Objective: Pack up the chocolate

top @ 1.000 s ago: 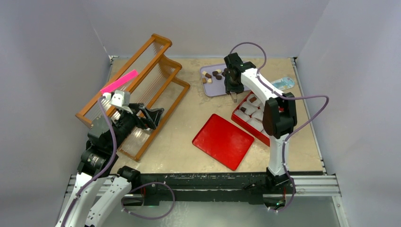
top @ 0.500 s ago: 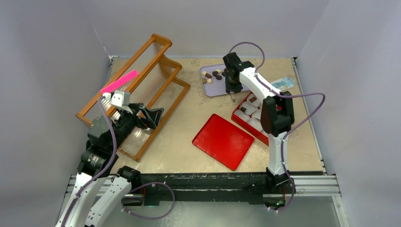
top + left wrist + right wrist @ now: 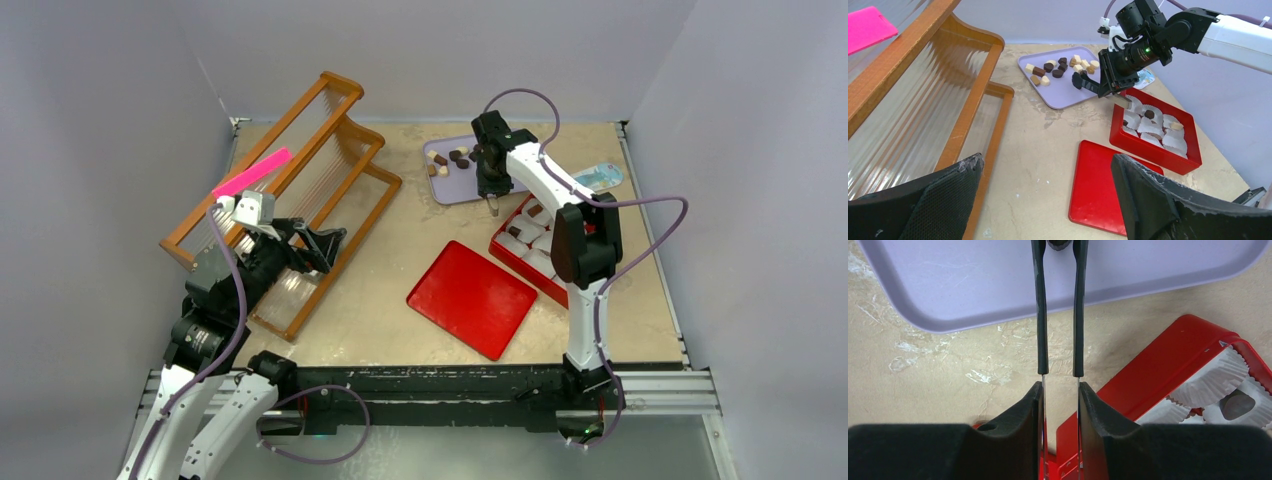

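Several pieces of chocolate, dark, brown and cream, lie on a lilac tray. My right gripper is shut on a pair of black-tipped tongs. The tong tips pinch a dark piece over the tray's near part. The red box of white paper cups holds at least two dark pieces and a cream one. My left gripper is open and holds nothing, near the rack.
The flat red lid lies on the table in front of the box. A wooden rack with a pink card takes up the left side. A small bluish packet lies at the back right.
My right arm shifted slightly left and back toward the tray, and its jaws squeezed the tongs narrower. The left arm has not moved.
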Controlling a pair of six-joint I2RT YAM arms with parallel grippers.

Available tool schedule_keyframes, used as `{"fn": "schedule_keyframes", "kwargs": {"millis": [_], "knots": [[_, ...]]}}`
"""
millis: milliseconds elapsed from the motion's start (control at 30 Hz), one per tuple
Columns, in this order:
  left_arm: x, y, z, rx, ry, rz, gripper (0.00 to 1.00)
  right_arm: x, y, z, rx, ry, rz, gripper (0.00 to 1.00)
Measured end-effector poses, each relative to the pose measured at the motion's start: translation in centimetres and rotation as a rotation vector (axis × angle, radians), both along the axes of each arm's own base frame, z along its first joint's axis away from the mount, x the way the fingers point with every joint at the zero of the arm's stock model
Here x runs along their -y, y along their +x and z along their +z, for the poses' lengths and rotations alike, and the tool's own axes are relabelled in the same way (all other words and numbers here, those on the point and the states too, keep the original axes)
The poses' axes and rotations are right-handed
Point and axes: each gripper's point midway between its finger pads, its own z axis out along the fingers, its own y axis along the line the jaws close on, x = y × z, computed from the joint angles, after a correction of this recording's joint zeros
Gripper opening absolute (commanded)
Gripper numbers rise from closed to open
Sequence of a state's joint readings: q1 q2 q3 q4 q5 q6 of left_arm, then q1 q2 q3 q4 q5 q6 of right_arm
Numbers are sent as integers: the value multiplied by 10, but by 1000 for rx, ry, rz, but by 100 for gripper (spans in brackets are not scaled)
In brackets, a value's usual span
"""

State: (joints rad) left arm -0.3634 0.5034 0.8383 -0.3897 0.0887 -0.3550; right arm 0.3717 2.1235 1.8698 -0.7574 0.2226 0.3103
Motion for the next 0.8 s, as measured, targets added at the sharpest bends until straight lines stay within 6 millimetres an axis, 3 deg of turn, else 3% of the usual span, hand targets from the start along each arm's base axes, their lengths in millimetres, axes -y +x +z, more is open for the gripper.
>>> {"fn": "schedule_keyframes", "kwargs": {"millis": [567,800], "knots": [[0,0,0,0,0,0,98,5,-11,10,10,-5,11,20],[0,0,0,0,0,0,97,8,-17,27,36,3,9,20]]}}
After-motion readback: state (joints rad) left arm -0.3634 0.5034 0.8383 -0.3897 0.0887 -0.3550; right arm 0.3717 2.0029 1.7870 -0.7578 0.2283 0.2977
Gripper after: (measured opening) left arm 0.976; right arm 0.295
